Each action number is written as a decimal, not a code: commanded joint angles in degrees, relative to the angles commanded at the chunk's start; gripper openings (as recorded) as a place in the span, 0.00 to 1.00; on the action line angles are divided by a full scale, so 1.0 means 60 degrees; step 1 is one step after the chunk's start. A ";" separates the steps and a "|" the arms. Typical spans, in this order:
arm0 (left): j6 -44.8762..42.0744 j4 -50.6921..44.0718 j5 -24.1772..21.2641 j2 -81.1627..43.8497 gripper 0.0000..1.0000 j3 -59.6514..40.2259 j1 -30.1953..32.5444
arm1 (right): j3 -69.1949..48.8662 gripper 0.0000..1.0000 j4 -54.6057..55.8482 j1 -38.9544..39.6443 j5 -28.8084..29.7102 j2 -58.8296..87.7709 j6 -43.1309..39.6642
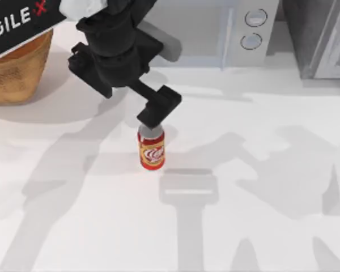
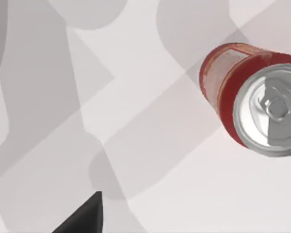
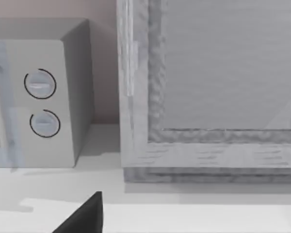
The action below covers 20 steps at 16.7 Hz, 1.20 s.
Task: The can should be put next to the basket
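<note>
Standing upright on the white worktop, the can is well to the right of the basket. The left claw hovers just above the can's silver lid; how far its fingers are parted, I cannot tell.

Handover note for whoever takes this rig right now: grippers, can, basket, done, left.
Left gripper: hanging just above the can's lid, nothing held; I can't tell how its jaws stand.
Right arm: parked off to the right, its wrist camera facing the microwave at the back of the table.
Can: upright near the table's middle, well apart from the basket.
Basket: at the back left corner, partly under the left arm.
Done: approach to the can.
Left: grasp the can, carry it left and back, set it down beside the basket.
</note>
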<state>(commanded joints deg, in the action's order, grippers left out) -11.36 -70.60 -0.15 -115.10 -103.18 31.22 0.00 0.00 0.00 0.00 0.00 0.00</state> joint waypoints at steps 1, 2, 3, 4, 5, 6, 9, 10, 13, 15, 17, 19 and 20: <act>-0.0047 -0.0315 0.0001 -0.0511 1.00 -0.0494 0.0131 | 0.0000 1.00 0.0000 0.0000 0.0000 0.0000 0.0000; -0.0087 -0.0588 0.0002 -0.0955 1.00 -0.0928 0.0245 | 0.0000 1.00 0.0000 0.0000 0.0000 0.0000 0.0000; -0.0121 -0.0817 0.0003 -0.1327 1.00 -0.1298 0.0341 | 0.0000 1.00 0.0000 0.0000 0.0000 0.0000 0.0000; -0.0148 -0.1000 0.0004 -0.1625 1.00 -0.1597 0.0417 | 0.0000 1.00 0.0000 0.0000 0.0000 0.0000 0.0000; -0.0167 -0.1125 0.0004 -0.1829 1.00 -0.1807 0.0470 | 0.0000 1.00 0.0000 0.0000 0.0000 0.0000 0.0000; -0.0177 -0.1194 0.0004 -0.1942 1.00 -0.1924 0.0499 | 0.0000 1.00 0.0000 0.0000 0.0000 0.0000 0.0000; -0.0180 -0.1215 0.0005 -0.1977 1.00 -0.1961 0.0508 | 0.0000 1.00 0.0000 0.0000 0.0000 0.0000 0.0000; -0.0180 -0.1215 0.0005 -0.1977 1.00 -0.1961 0.0508 | 0.0000 1.00 0.0000 0.0000 0.0000 0.0000 0.0000; -0.0199 -0.1031 0.0004 -0.1984 1.00 -0.1776 0.0484 | 0.0000 1.00 0.0000 0.0000 0.0000 0.0000 0.0000; -0.0202 -0.0500 0.0004 -0.2036 1.00 -0.1283 0.0488 | 0.0000 1.00 0.0000 0.0000 0.0000 0.0000 0.0000; -0.0201 0.0274 0.0003 -0.2110 1.00 -0.0661 0.0490 | 0.0000 1.00 0.0000 0.0000 0.0000 0.0000 0.0000; -0.0199 0.0797 0.0003 -0.2176 1.00 -0.0161 0.0491 | 0.0000 1.00 0.0000 0.0000 0.0000 0.0000 0.0000; -0.0199 0.0905 0.0002 -0.2192 1.00 -0.0056 0.0492 | 0.0000 1.00 0.0000 0.0000 0.0000 0.0000 0.0000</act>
<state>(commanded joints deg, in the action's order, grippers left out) -12.55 -65.17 -0.14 -128.25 -103.52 34.17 0.00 0.00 0.00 0.00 0.00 0.00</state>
